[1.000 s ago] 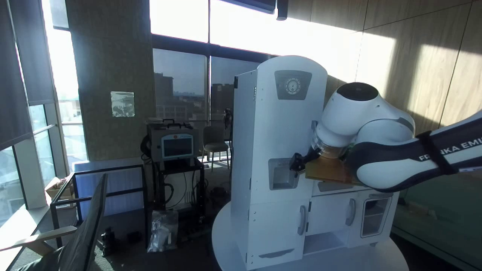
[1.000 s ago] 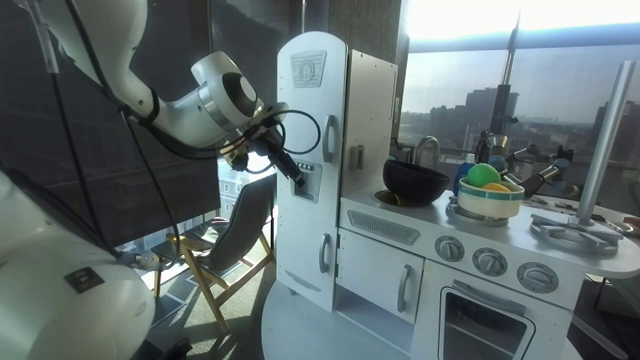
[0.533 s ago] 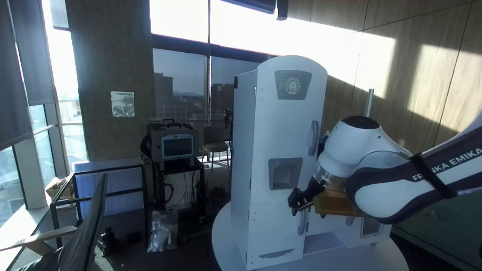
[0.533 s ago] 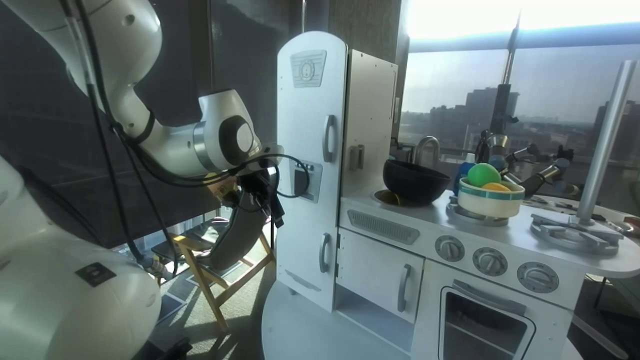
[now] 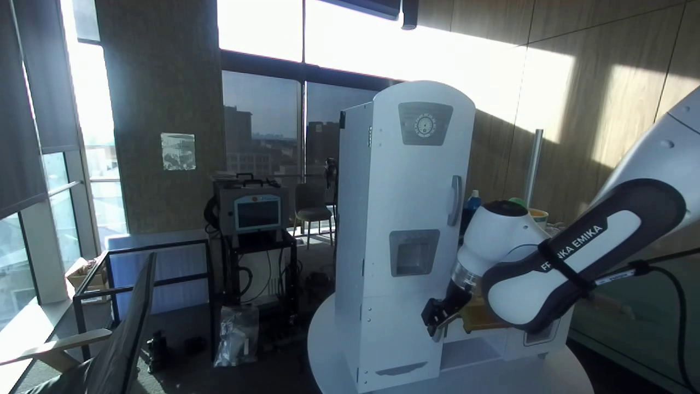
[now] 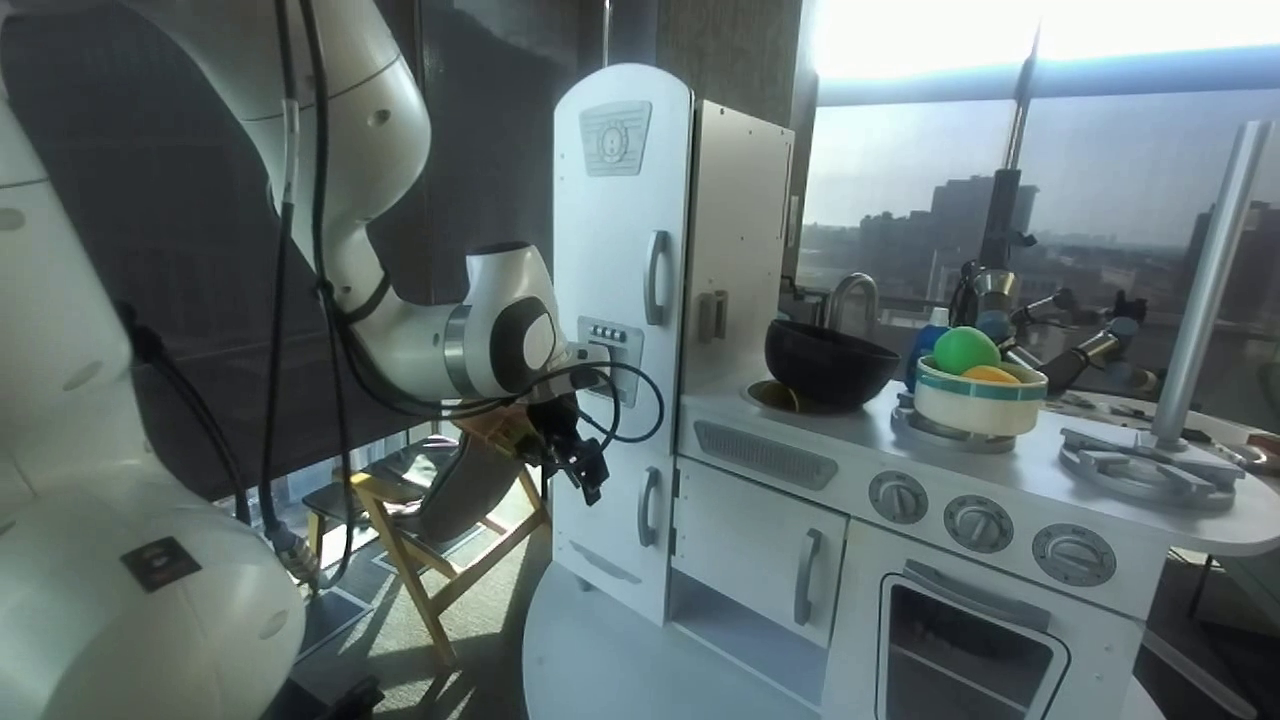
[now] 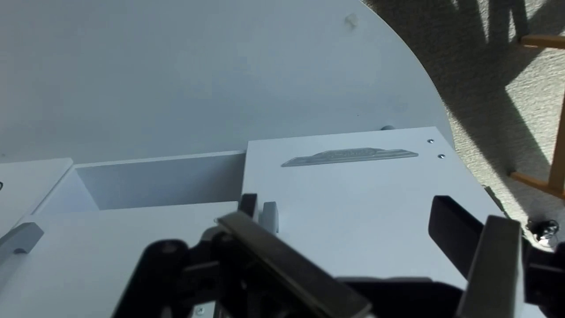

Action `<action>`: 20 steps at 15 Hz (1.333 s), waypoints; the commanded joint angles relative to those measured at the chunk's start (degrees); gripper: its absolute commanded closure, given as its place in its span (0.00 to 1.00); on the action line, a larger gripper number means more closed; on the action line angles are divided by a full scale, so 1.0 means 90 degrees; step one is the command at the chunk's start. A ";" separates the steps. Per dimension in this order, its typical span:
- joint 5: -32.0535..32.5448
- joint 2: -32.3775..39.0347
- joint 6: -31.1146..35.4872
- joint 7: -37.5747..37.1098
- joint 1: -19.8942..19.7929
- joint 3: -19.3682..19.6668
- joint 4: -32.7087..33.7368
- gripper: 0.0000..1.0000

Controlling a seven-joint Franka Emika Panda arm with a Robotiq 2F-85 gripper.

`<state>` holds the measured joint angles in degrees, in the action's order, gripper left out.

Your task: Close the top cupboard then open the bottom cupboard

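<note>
The glossy white arm is rounded, its dark section lettered FRANKA EMIKA in white, crossed by a black strap. Black cables run along it. The base bears a dark label. A silver band and an amber block sit near 2 black fingers with grey bars.

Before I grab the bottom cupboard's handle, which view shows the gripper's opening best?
The wrist view: the gripper is close up, its fingers plainly spread. Both exterior views show it small and dark, its gap hard to judge.
</note>
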<state>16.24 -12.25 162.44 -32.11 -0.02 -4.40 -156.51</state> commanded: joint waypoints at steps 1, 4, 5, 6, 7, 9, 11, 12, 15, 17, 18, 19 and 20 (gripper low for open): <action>0.0548 0.0908 0.0286 0.0223 -0.0371 -0.0027 0.0635 0.00; 0.1191 0.1355 0.0247 0.0186 -0.0495 -0.0025 0.1190 0.00; 0.1360 0.1478 0.0233 0.0198 -0.0501 -0.0012 0.1353 0.00; 0.1461 0.1595 0.0264 0.0232 -0.0520 0.0027 0.1495 0.00; 0.1410 0.1708 0.0305 0.0321 -0.0526 0.0059 0.1596 0.00; 0.1305 0.1978 0.0443 0.0509 -0.0550 0.0094 0.1769 0.00; 0.1353 0.2191 0.0433 0.0607 -0.0574 0.0115 0.1948 0.00; 0.1380 0.2284 0.0401 0.0679 -0.0581 0.0127 0.2030 0.00; 0.1277 0.2398 0.0314 0.0955 -0.0633 0.0120 0.2122 0.02; 0.1280 0.2286 0.0272 0.1081 -0.0652 0.0100 0.2032 0.27; 0.1355 0.2167 0.0205 0.1101 -0.0637 0.0118 0.1954 0.30; 0.1375 0.2123 0.0210 0.1146 -0.0633 0.0121 0.1919 0.37; 0.1529 0.2030 0.0203 0.1146 -0.0598 0.0155 0.1865 0.47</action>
<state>28.01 8.03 164.53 -24.10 -5.24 -3.27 -139.67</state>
